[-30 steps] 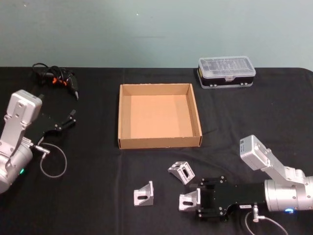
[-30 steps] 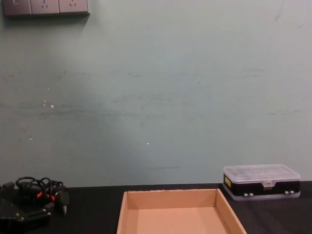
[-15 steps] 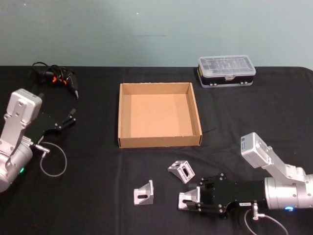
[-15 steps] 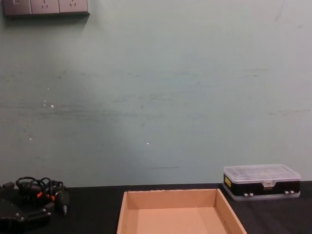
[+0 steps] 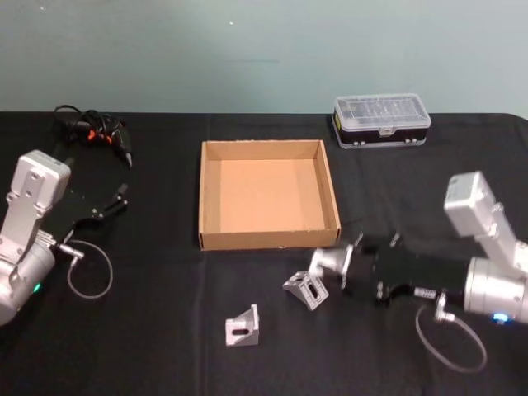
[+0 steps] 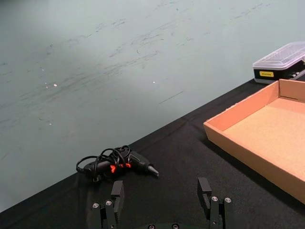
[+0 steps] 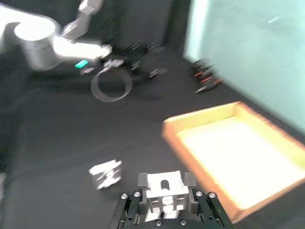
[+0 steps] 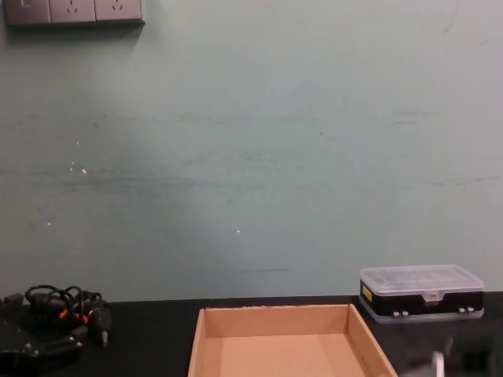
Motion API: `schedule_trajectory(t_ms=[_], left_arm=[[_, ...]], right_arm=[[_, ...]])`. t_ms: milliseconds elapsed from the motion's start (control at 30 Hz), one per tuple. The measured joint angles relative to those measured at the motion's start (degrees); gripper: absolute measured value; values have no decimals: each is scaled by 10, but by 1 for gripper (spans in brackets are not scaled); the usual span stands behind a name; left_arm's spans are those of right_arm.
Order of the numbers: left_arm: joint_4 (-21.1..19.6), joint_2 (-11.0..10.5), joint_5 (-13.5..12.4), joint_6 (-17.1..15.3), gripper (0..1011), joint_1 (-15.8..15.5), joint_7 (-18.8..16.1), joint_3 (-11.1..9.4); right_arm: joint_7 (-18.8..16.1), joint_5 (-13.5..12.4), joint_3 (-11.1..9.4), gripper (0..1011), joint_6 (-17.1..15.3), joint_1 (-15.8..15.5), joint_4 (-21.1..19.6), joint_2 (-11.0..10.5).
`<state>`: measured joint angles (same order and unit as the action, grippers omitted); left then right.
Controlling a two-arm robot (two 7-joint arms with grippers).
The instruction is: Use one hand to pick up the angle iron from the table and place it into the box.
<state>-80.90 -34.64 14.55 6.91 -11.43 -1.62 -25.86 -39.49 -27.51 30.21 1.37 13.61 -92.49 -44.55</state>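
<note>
Black mechanical right gripper (image 5: 348,267) on its silver-grey cylindrical arm is clamped on 1 small silver metal angle iron (image 5: 328,261), with a finger pressed against each side of the piece. The bracket sits just outside the near right corner of the wide, shallow tan cardboard box (image 5: 268,239) and appears lifted off the flat matte black table (image 5: 148,346).

This looks like the carry step: the pick is made and the drop is not yet done. The next move calls for clearing the low front wall, centring over the bare cardboard floor, then releasing.

The bracket is a rigid, bright L-shaped piece with slotted faces, so it is likely to clatter if dropped from high up. 2 more slotted brackets lie on the cloth, 1 (image 5: 307,289) near the gripper and 1 (image 5: 242,326) farther left.

The left gripper (image 6: 161,191) is parked at the table's left with its fingers spread.
</note>
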Motion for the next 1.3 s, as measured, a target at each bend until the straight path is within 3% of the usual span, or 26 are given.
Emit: schedule_trajectory(t_ms=[200,267,467,933,1300], left_arm=[[0,0,0,0,1011,0,0,0],[0,0,0,0,1011,0,0,0],[0,0,0,0,1011,0,0,0],[0,0,0,0,1011,0,0,0],[0,0,0,0,1011,0,0,0]], right_arm=[[66,1,-35,458,-7,-12,-20,17],[91,7,-45,459,-11,-13,-21,32],[120,25,-50,459,-26,3,-3,66],[133,55,-33,458,-68,70,91,153],[134,75,-25,458,-90,107,159,203]])
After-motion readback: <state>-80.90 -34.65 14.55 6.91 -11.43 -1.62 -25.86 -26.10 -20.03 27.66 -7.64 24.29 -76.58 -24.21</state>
